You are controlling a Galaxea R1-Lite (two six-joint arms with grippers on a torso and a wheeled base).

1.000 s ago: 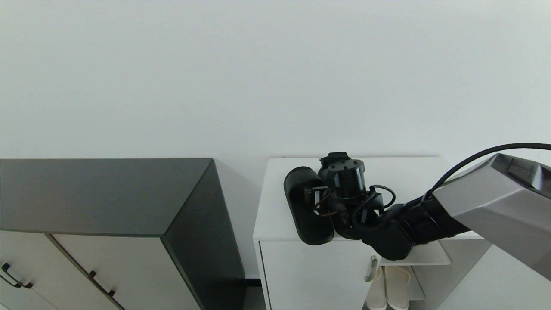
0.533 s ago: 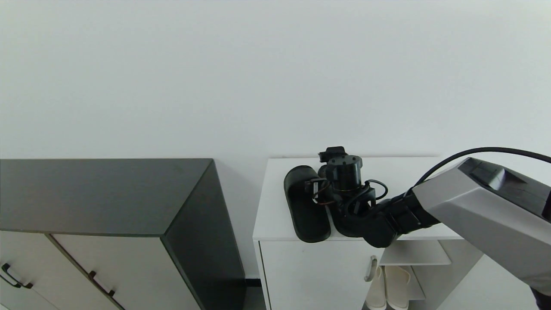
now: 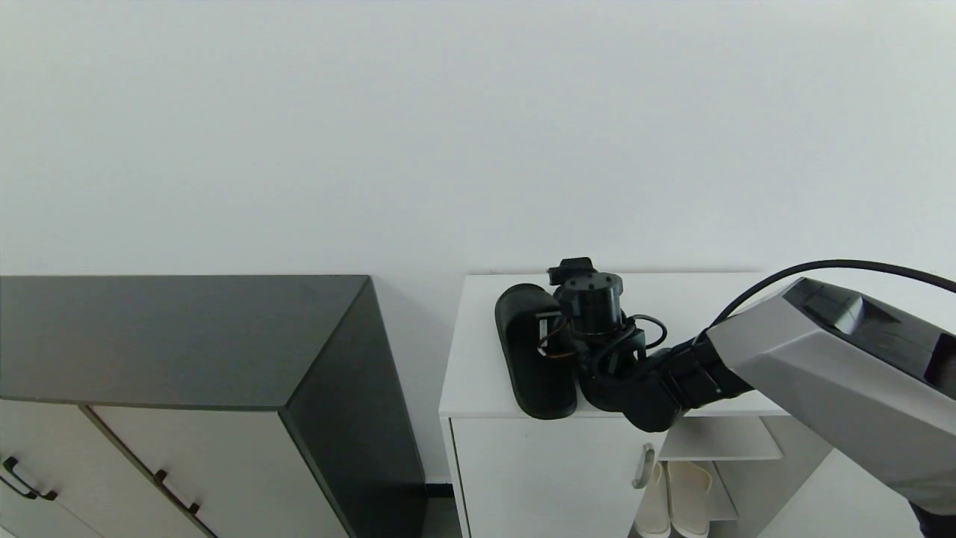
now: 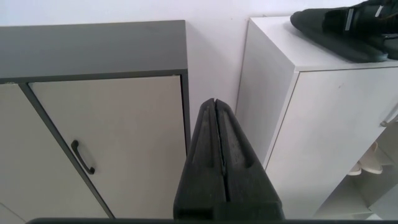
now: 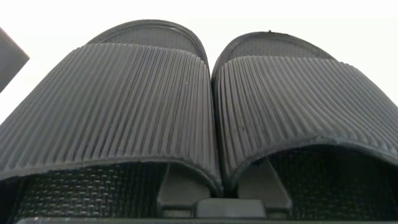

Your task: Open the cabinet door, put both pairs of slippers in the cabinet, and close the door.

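I'm pinching the black slippers (image 3: 534,359) with the right gripper (image 5: 221,179), one finger under each strap, jaws narrowed on the touching inner edges (soft, light foam, I'd guess, so it's squashing easily). They're sitting atop the white cabinet (image 3: 470,373). The left gripper (image 4: 215,109) is hanging closed and empty.

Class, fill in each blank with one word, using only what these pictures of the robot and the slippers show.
1. The black slippers lie on ____ of the white cabinet.
2. The gripper at the black slippers belongs to the robot's ____ arm.
3. The white slippers stand ____ the white cabinet, below a shelf.

Missing words: top; right; inside
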